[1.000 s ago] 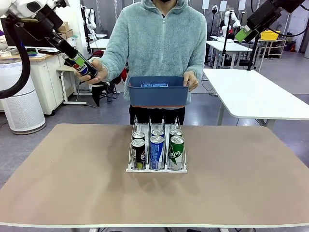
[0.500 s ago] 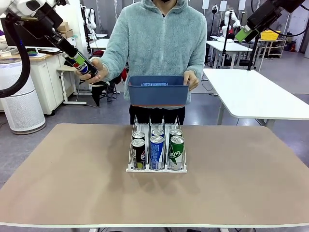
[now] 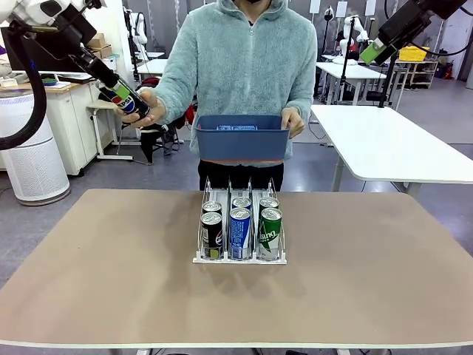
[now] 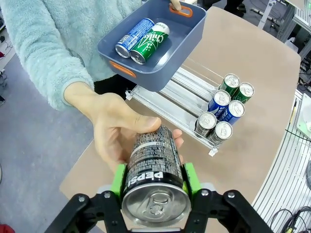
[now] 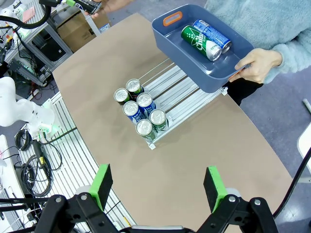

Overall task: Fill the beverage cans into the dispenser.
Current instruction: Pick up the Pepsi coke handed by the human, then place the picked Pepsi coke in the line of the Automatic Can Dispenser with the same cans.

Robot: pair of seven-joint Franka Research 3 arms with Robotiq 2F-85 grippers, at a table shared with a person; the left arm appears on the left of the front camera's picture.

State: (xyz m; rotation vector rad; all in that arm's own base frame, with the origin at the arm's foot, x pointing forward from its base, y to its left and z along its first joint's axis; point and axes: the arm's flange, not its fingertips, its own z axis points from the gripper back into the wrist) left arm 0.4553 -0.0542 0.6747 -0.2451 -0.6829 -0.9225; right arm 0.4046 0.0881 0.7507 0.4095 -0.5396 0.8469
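A black Pepsi can [image 3: 130, 104] hangs high at the far left, off the table, with my left gripper [image 3: 120, 94] shut on it. In the left wrist view both green pads [image 4: 118, 180] press that Pepsi can [image 4: 154, 158], and the person's hand [image 4: 116, 131] cups its far end. The clear dispenser [image 3: 240, 259] sits mid-table with a row of black, blue and green cans [image 3: 240, 231] at its front and a second row behind. My right gripper [image 5: 158, 184] hovers high above the table, open, nothing between its fingers.
The person's other hand [image 5: 257, 63] holds a dark-blue bin [image 3: 242, 140] above the table's far edge; a blue can [image 4: 136, 36] and a green can [image 4: 153, 41] lie in it. The rear rails of the dispenser [image 4: 175, 94] are bare. A white table [image 3: 392, 148] stands at the right.
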